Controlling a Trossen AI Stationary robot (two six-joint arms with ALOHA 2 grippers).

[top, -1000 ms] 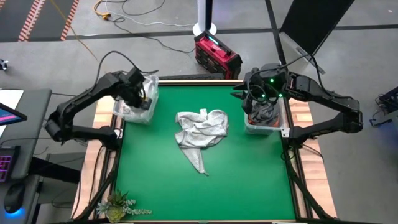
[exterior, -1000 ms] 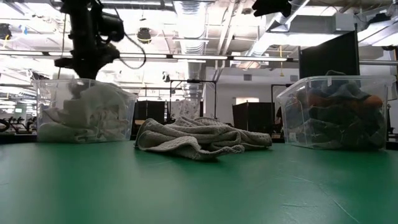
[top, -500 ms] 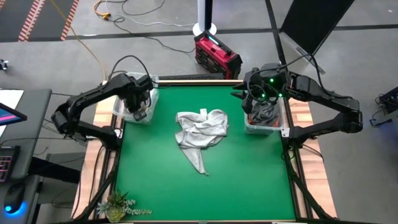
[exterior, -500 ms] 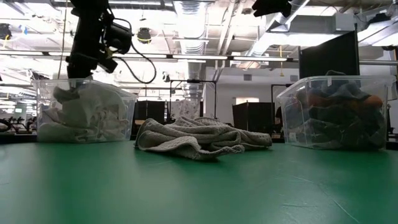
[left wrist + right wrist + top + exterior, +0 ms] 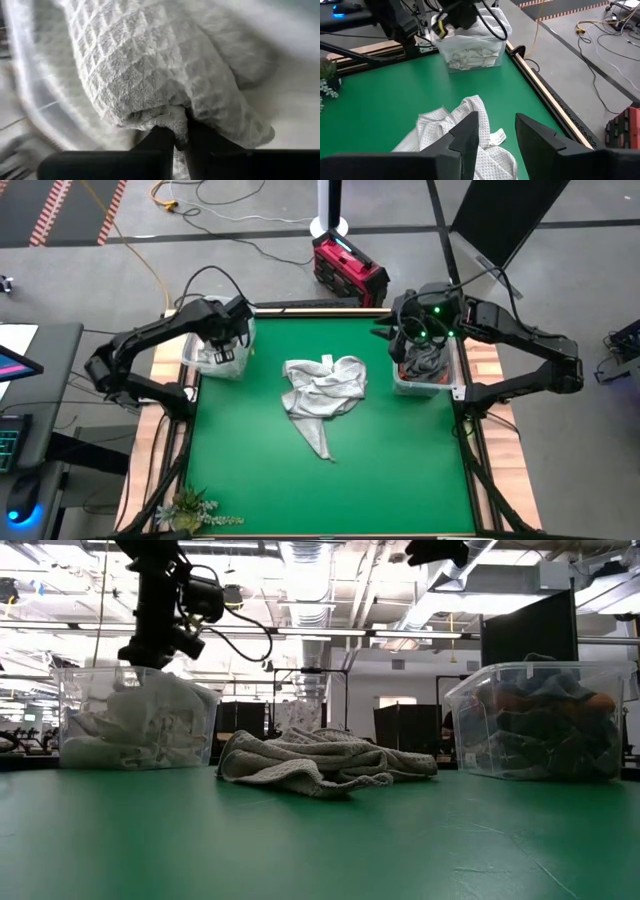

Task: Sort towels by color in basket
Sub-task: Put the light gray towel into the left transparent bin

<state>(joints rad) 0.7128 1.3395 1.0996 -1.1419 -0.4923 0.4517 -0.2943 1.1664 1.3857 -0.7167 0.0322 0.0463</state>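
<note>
Hovering over the clear bin (image 5: 215,350) at the far left corner of the green desk (image 5: 330,480): left end effector (image 5: 180,137), fingers pinched nearly together and nipping a fold of a white waffle-weave towel (image 5: 150,75). Draping away from those fingers in a soft bulging fold, with a grid of small raised squares across its pale surface. Lying right under the left end effector, on top of the other white cloth (image 5: 130,725) filling that bin.

Hanging above the second clear bin (image 5: 425,375) at the far right corner: right end effector (image 5: 495,135), fingers spread apart and holding nothing. Sitting directly beneath it, dark grey and rust orange towels (image 5: 540,725) piled to the rim.

Lying crumpled on the desk between the two end effectors, well apart from both: a light grey towel (image 5: 322,395), textured with the same small squares, bunched into loose ridges at its wide far end. Running its long axis from that bunched end toward the near edge of the desk, narrowing into a tail (image 5: 320,442) pointing toward the near edge and slightly right. Resting flat and low in the level view, folds sloping down to the desk on either side.
</note>
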